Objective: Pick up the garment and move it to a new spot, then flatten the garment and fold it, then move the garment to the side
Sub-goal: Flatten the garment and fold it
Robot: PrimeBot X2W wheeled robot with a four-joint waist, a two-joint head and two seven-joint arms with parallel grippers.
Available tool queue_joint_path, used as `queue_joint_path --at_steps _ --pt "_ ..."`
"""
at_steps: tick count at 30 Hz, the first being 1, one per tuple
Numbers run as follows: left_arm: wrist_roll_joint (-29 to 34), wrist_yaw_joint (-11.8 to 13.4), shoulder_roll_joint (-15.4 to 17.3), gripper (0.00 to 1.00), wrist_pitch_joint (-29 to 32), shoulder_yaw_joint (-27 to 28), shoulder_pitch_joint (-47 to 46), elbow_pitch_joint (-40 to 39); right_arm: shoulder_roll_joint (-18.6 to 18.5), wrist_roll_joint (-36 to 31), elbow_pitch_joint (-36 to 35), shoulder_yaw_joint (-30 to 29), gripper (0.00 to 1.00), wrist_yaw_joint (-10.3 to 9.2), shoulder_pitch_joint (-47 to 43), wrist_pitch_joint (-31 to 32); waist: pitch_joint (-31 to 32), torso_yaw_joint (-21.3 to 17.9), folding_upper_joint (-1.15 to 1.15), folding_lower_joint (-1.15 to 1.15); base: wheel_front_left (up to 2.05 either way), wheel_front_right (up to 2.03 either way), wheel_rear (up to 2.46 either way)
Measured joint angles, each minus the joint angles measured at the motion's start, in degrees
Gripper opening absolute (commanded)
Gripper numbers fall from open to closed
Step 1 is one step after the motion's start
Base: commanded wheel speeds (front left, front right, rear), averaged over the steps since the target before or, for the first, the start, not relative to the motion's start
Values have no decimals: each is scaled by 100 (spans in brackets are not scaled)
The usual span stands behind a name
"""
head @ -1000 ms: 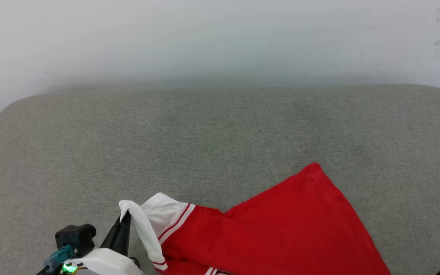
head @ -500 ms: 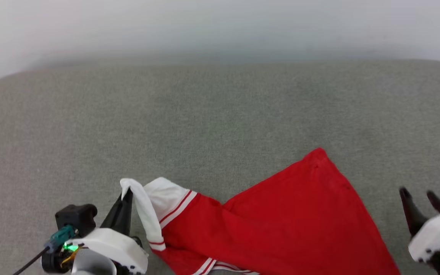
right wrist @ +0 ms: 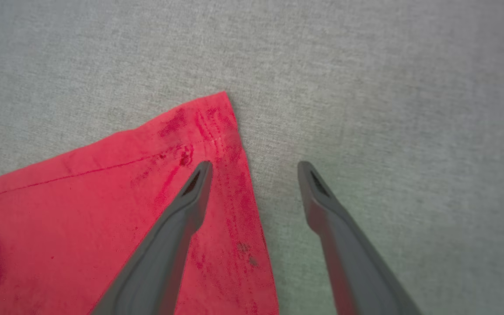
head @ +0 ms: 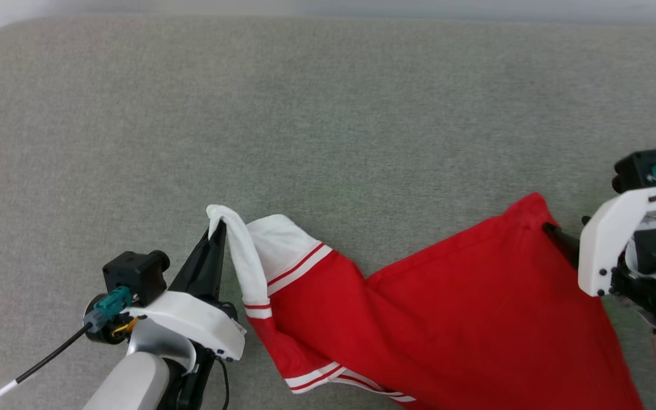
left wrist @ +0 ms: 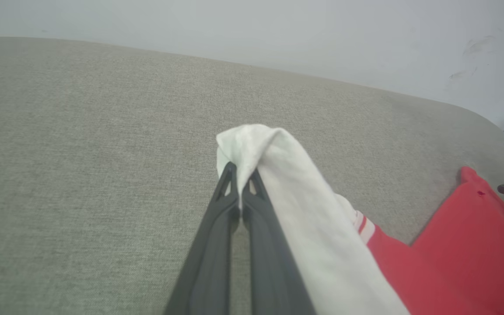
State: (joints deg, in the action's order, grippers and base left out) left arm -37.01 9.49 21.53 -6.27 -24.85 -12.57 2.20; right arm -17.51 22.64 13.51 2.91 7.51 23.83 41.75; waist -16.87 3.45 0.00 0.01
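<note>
The garment lies on the near part of the grey cushion, and its long axis goes from left to right. The left tool is closed on the white sleeve at the left end and holds it a little raised. The right tool stands wide open at the far right corner of the red hem. One finger is over the cloth and the other over bare cushion, so the edge runs between them. I judge the right arm must only go down and close to take this corner.
</note>
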Motion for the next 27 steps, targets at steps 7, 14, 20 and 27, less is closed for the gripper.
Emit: queue_joint_path --at_steps 7,14,20,27 --pt "36 -138 -151 0 -99 -116 -283 180 -168 169 457 681 100 -1 750 1240 -398 302 0 0 0 0 0" --pt "-15 -201 -199 0 -179 -133 -322 416 -258 401 679 943 0 -11 916 1515 -390 365 0 0 0 0 0" --pt "-68 -218 -198 0 -225 -107 -322 556 -279 485 829 1120 0 -10 878 1059 -123 343 0 0 0 0 0" --pt "-182 -224 54 0 -73 18 -302 577 -248 415 990 1049 0 0 814 76 500 201 0 0 0 0 0"
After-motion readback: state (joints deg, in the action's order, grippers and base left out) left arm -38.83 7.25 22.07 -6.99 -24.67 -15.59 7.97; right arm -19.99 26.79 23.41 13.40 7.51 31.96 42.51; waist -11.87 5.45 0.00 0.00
